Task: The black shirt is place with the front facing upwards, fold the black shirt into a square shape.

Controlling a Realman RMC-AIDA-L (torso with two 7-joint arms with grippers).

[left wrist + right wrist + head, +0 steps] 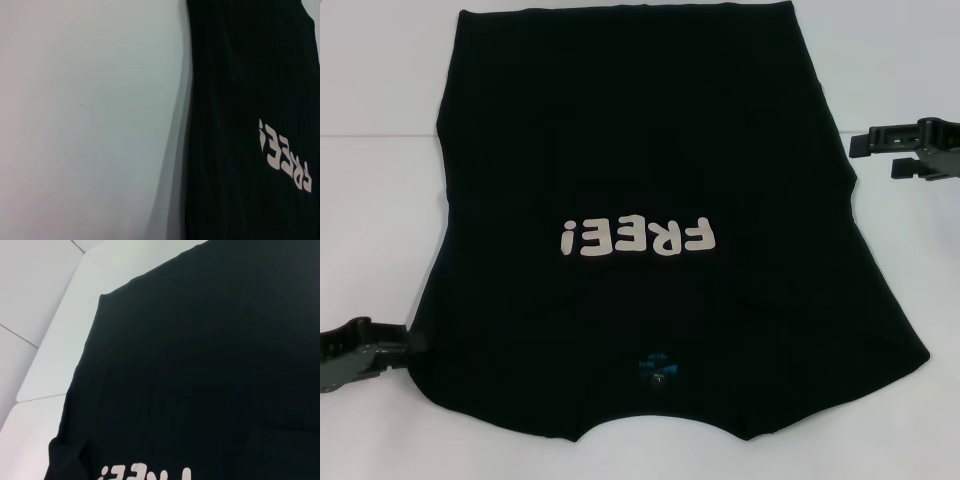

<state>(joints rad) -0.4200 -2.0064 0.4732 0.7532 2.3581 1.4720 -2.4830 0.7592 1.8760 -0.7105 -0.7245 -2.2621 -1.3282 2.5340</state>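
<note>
Head view: black shirt (650,150) flat across frame centre on white surface (380,90), lettering up, sleeves seemingly tucked under, squaring folds undone; left gripper (415,342) lower left, right gripper (860,150) right edge, jaws open, empty.
</note>
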